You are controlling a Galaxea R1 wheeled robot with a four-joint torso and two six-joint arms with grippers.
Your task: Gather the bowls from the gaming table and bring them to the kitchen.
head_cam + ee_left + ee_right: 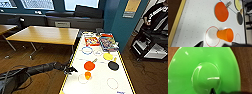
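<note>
The gaming table is white-topped, with blue circles and yellow edges. On it lie an orange paddle, a yellow paddle and a black paddle. A small orange cup is there too; in the left wrist view the orange cup stands upright beside a red ring. My left gripper hovers at the table's left edge, open, just short of the cup. A green bowl hangs close above the wooden floor, with my right gripper shut on it.
Colourful board-game boxes lie at the table's far end. A wooden table stands to the left, and a blue wall to the right. At the far right a person stands by a dark rig.
</note>
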